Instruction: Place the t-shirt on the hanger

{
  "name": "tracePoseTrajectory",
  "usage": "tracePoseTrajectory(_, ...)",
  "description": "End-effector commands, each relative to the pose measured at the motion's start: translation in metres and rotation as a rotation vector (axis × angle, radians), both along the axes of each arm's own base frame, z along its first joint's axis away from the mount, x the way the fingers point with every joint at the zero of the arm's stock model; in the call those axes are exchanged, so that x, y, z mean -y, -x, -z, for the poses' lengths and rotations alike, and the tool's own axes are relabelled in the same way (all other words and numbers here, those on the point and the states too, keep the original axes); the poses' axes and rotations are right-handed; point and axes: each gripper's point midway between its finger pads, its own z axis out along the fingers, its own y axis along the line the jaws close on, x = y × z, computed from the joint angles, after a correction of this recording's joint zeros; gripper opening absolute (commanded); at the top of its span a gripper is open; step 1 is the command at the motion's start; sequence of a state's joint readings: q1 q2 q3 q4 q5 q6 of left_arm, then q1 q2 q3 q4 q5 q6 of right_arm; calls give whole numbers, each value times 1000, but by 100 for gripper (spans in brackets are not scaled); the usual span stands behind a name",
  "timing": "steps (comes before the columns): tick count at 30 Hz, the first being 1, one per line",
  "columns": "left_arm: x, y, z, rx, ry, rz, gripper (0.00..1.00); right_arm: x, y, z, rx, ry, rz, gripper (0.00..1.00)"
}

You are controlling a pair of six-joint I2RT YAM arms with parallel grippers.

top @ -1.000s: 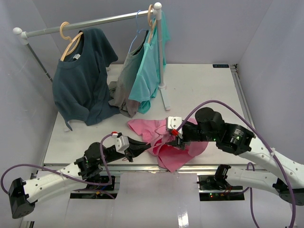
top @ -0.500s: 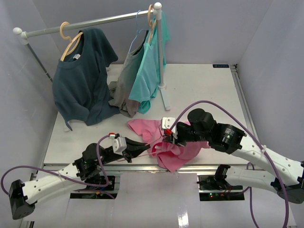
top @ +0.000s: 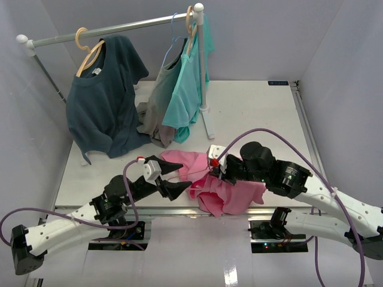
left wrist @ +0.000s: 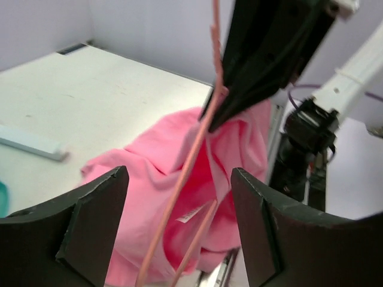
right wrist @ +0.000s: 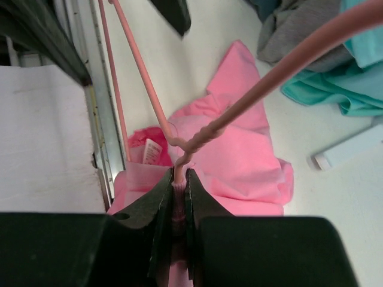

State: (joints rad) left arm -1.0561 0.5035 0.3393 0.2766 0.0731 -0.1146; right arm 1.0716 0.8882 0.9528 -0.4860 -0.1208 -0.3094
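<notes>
The pink t-shirt (top: 230,191) lies bunched at the table's front edge, its neck opening and white label (right wrist: 151,152) turned up. The thin pink hanger (right wrist: 142,89) stands with one end sticking out to the left, between my left gripper's fingers. My right gripper (top: 210,174) is shut on the hanger's twisted neck (right wrist: 197,140), with ribbed pink t-shirt fabric pinched in as well. My left gripper (top: 184,179) is open just left of the t-shirt. In the left wrist view the hanger (left wrist: 190,155) crosses between its fingers (left wrist: 90,233) without touching them.
A clothes rail (top: 119,27) at the back holds a navy shirt (top: 105,95) on a wooden hanger, and a grey shirt (top: 157,101) and a turquoise shirt (top: 187,89). The rail's white foot (top: 209,122) rests mid-table. The table's metal front edge (right wrist: 99,119) runs under the t-shirt.
My left gripper has opened and let go. My right gripper has closed on the hanger's neck and the t-shirt fabric, and has shifted a little left.
</notes>
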Motion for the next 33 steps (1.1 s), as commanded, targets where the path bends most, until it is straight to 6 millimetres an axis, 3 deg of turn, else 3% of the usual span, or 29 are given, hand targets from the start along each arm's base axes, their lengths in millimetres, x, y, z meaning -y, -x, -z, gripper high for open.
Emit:
tracePoseTrajectory(1,-27,-31,-48,-64,54,-233,82,13,-23,-29,46,-114,200,8)
tracePoseTrajectory(4,-60,-54,-70,-127,123,-441,80,28,-31,-33,53,-130,293,8)
tracePoseTrajectory(7,-78,-52,-83,-191,191,-488,77,39,-35,-39,54,-136,353,8)
tracePoseTrajectory(10,-87,-51,-66,-310,198,-527,68,49,-35,-49,49,-165,397,8)
tracePoseTrajectory(15,-53,-41,0,-420,44,-418,69,64,-38,-66,58,-215,470,8)
tracePoseTrajectory(19,-36,-44,54,-520,-34,-424,68,71,-43,-73,62,-234,523,8)
tracePoseTrajectory(21,-28,-42,69,-546,-34,-401,68,73,-43,-74,59,-238,535,8)
tracePoseTrajectory(26,-7,-34,72,-583,48,-296,69,74,-43,-73,49,-248,543,8)
tracePoseTrajectory(33,10,-41,73,-606,90,-276,69,66,-40,-69,27,-262,519,8)
